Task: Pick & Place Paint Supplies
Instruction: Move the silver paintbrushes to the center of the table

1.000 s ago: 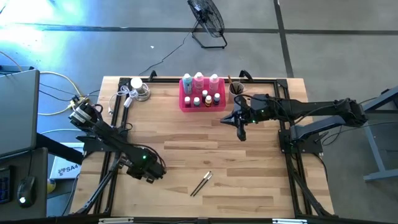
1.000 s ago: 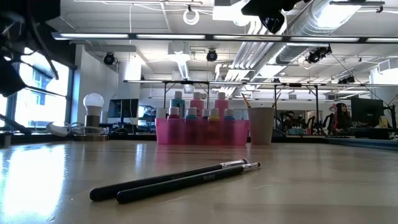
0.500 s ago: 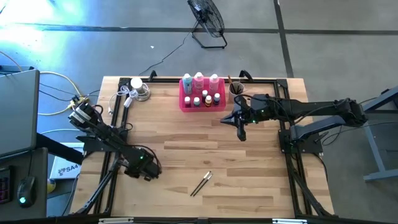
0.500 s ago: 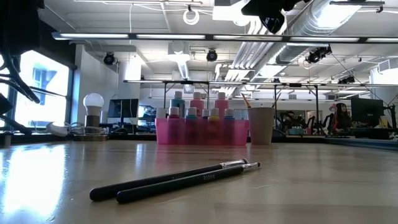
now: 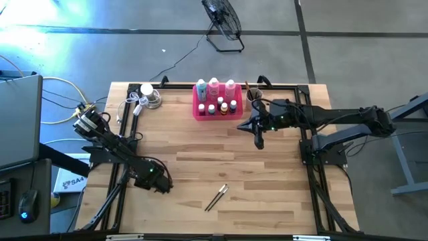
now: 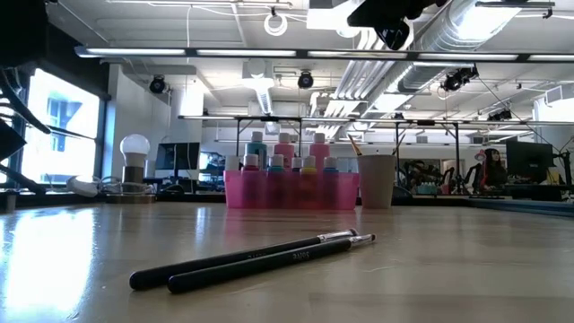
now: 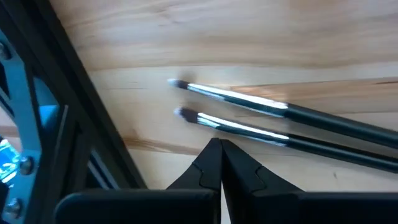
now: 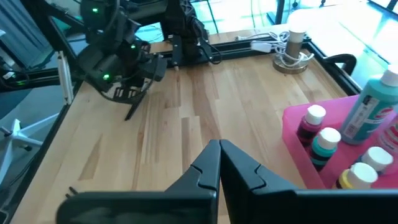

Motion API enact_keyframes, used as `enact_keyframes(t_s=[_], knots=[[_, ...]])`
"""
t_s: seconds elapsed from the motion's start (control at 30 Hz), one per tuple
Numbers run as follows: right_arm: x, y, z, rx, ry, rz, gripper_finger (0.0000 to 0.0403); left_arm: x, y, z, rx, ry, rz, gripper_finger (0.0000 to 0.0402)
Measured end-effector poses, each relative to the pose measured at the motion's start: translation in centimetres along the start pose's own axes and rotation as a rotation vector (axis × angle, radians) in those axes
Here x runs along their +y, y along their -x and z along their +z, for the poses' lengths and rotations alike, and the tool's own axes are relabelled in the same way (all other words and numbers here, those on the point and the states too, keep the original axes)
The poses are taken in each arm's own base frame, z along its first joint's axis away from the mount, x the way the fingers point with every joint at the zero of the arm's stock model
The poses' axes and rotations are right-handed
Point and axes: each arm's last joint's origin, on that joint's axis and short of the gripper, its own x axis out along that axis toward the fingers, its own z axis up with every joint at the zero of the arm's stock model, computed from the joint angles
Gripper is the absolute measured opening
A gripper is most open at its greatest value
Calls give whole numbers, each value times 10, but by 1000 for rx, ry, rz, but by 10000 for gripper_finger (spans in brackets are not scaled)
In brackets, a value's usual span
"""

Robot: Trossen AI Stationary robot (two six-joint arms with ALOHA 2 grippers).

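Nearest on the wooden counter lie two dark-handled paintbrushes, side by side and touching the wood, well short of the bright pink tray. The left end effector, fingers pressed together and empty, hovers on the left of the brushes, farther from the tray than they are. The right end effector, also closed on nothing, hangs just in front of the tray's right end. In the tray stand three tall white-capped bottles behind tiny bottles. A beige cup sits just right of the tray.
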Motion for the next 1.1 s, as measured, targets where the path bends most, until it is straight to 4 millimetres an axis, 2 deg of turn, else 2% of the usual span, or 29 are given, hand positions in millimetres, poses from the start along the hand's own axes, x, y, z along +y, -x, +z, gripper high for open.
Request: enact_keyframes(t_s=[0.33,0.9,1.1], knots=[[-9,1,1,-6,-14,-29,2,-10,12,-3,-125,63,-110,0],[-8,1,1,-1,38,4,2,-20,21,-1,-348,159,-292,0],[-8,1,1,-1,38,4,2,-24,22,4,-501,207,-400,0]])
